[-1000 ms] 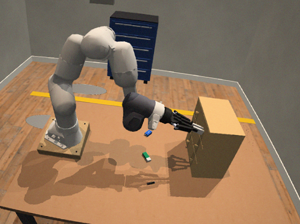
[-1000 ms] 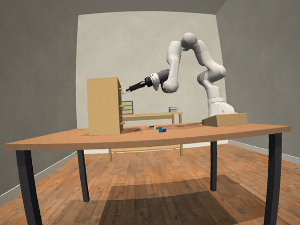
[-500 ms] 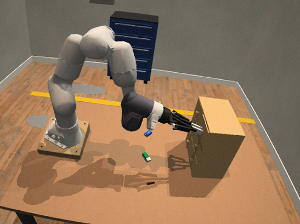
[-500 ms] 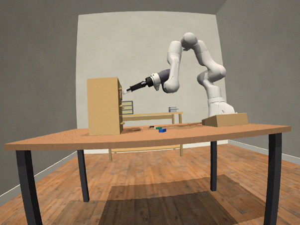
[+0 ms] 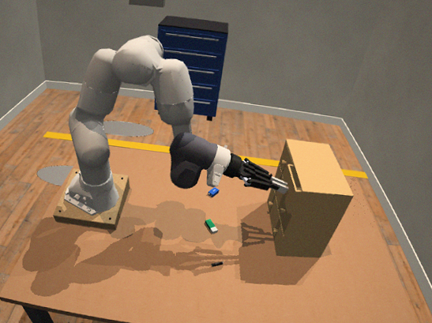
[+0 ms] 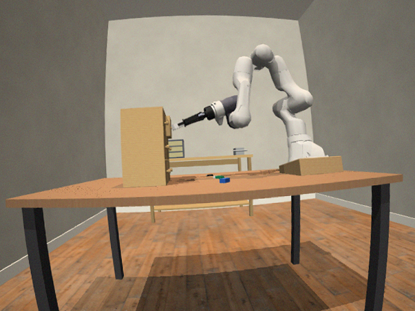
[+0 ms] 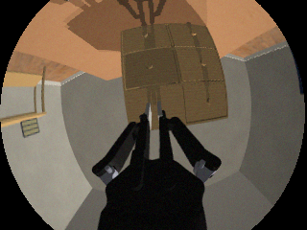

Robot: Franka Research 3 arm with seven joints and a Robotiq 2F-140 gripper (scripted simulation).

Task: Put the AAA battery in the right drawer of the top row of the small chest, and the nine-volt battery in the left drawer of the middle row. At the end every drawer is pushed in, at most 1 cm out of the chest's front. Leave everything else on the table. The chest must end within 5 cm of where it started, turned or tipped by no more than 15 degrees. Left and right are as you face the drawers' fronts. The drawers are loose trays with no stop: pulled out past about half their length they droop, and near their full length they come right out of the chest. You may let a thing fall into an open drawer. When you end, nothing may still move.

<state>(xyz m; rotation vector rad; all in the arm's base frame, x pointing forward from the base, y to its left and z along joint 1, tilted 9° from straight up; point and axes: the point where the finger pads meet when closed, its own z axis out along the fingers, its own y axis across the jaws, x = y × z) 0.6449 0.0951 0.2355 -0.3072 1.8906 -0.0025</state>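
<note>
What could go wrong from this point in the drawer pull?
1. The claw is shut on the knob of a top drawer that is already partly out. Pulled much further, the loose tray could droop or come right out.
2. The pull could drag or turn the chest, which just stands on the table.
3. The AAA battery is small and lies in shadow, so grasping it may fail.
</note>
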